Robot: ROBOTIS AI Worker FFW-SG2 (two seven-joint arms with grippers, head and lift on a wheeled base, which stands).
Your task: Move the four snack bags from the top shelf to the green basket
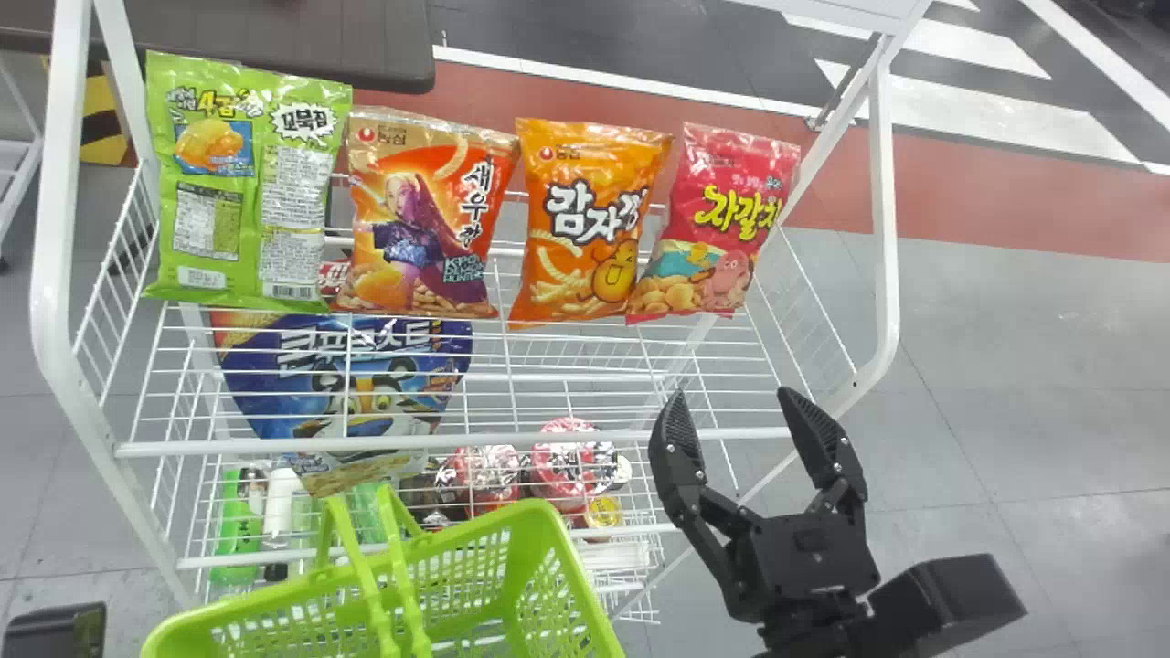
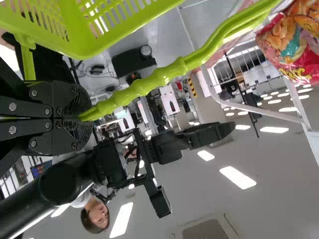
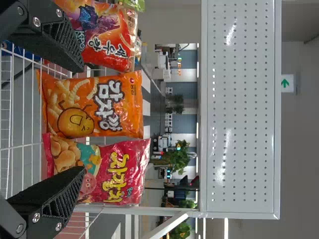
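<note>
Parted jaws, orange snack bag (image 3: 99, 105), pink snack bag (image 3: 114, 169) beside it, perforated panel (image 3: 249, 109)

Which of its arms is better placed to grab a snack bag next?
The right, most likely. The right gripper is open, empty and facing the pink snack bag, while the left gripper is closed on the handle of the green basket.

Black arms | silver screws | ridged fingers (image 3: 62, 37) | boxy wrist housings

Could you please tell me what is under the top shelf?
A blue bag, a green bottle and some red packages show there. The green basket covers part of that space, so what lies behind it cannot be told.
</note>
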